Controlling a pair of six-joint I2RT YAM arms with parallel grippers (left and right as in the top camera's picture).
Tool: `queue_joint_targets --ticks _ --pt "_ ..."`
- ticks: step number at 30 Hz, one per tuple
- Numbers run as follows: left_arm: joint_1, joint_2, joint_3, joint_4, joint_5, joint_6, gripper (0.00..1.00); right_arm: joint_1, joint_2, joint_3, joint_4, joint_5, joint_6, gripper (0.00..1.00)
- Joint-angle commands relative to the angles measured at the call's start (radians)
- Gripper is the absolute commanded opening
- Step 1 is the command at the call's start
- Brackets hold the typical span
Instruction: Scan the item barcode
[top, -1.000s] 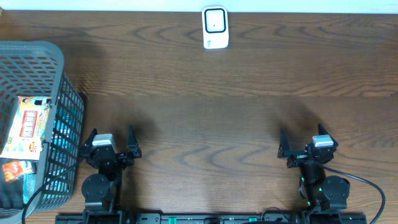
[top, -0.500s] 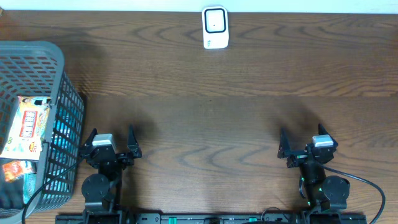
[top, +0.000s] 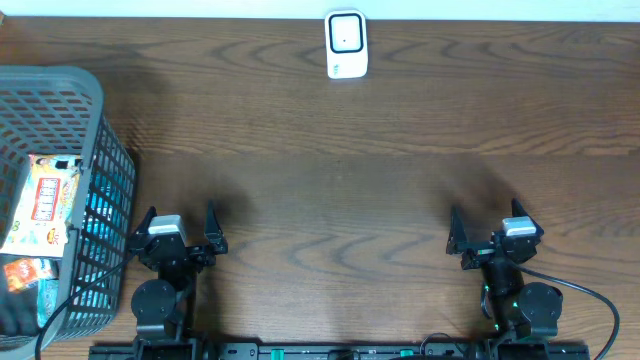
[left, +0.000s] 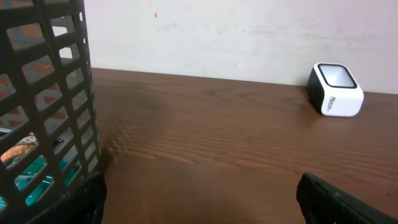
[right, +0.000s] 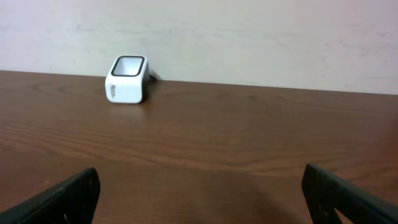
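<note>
Both hover raised, agape: left gripper (top: 180, 213) and right gripper (top: 485, 214).

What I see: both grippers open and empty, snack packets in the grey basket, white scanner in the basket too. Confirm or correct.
Not quite: the white scanner stands on the table at its far edge, outside the grey basket, per the overhead view. The rest holds: left gripper and right gripper open and empty, snack packets in the basket.

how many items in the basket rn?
2 clearly: a white-orange packet on top, a small red packet nearer the robot; teal packaging shows through the basket wall, more may be hidden.
</note>
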Motion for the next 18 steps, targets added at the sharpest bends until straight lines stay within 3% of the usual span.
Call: queue_joint_targets --ticks 1,10,18 --pt "0.005 -0.006 -0.034 -0.013 0.005 -0.013 0.98 0.002 -0.006 -0.001 -0.004 0.005 0.014 0.99" --pt "0.005 -0.006 -0.033 -0.008 0.019 -0.014 0.98 0.002 -0.006 -0.001 -0.004 0.004 0.014 0.99" --pt "0.005 -0.006 0.022 -0.009 0.198 -0.029 0.98 0.002 -0.006 -0.001 -0.004 0.005 0.014 0.99"
